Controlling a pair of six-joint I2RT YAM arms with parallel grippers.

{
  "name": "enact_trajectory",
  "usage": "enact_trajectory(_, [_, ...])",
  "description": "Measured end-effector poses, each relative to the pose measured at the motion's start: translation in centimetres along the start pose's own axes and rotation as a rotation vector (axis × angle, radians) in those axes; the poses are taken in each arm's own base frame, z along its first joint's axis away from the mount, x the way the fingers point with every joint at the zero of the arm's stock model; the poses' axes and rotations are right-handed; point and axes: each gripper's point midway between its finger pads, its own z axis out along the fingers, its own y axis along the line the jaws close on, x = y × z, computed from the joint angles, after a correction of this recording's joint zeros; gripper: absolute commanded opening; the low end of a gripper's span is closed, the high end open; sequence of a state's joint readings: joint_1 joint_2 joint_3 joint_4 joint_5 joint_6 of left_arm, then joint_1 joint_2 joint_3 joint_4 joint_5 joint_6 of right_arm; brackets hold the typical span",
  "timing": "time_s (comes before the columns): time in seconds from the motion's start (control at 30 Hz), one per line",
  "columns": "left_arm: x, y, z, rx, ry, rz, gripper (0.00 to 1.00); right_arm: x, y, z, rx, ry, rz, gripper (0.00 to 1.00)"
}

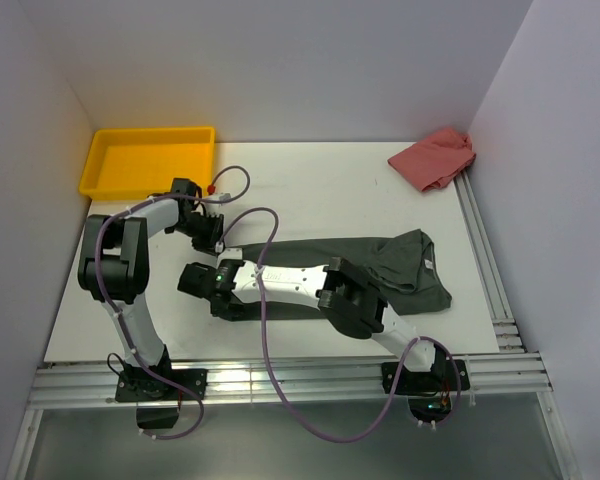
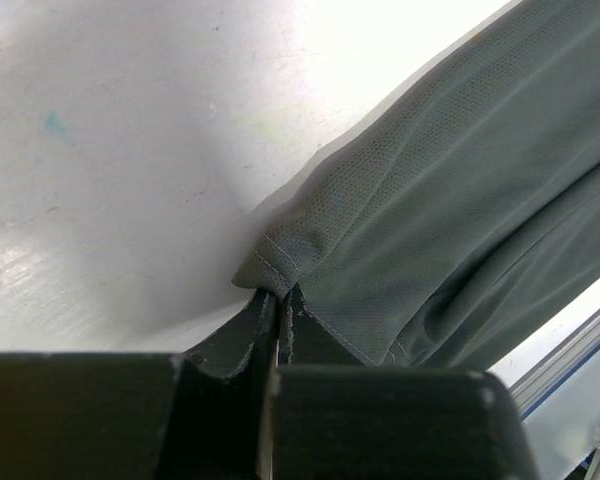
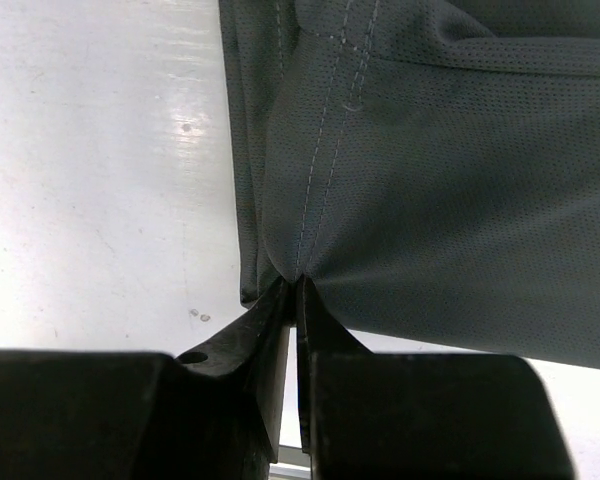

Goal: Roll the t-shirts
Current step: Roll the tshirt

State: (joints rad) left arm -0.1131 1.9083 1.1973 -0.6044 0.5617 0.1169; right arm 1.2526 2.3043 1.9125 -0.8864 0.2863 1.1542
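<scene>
Left hand (image 2: 280, 300): I am pinching it tight on a hemmed corner of the t-shirt (image 1: 400, 265), giving the roll a firm starting edge.
Right hand (image 3: 295, 285): I am holding it nearly shut on the same end's stitched edge, so both corners should turn together.
T-shirt: it is lying folded long on the worktop (image 1: 330, 190), right of and nearer than the yellow tray (image 1: 150, 131), stretching rightward from both hands.

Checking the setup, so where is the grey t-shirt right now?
Top view: the grey t-shirt lies stretched across the table, beneath the right arm, its left end pinched by the left hand and right hand.
</scene>
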Motion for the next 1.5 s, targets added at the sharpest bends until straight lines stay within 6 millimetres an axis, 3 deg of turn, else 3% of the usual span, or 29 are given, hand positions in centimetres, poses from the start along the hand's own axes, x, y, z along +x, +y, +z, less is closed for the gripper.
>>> enact_trajectory(0.4, [-0.1, 1.0, -1.0, -0.129, 0.015, 0.028, 0.01, -1.0, 1.7, -0.7, -0.081, -0.016, -0.01, 0.1])
enact_trajectory(0.6, [-0.8, 1.1, -2.0, -0.182, 0.01, 0.045, 0.01, -2.2, 2.7, -2.2, -0.157, -0.037, 0.016, 0.09])
enact_trajectory(0.83, [-2.3, -0.4, -2.7, -0.219, -0.004, 0.095, 0.01, -4.0, 2.4, -4.6, -0.229, -0.068, 0.059, 0.09])
enact_trajectory(1.0, [-2.7, -1.4, -2.5, -0.231, 0.001, 0.129, 0.02, -4.2, 1.8, -4.7, -0.242, -0.077, 0.077, 0.09])
enact_trajectory(1.5, [-3.2, -4.0, -1.3, -0.235, 0.033, 0.188, 0.04, -2.4, -2.2, -3.2, -0.221, -0.062, 0.154, 0.09])
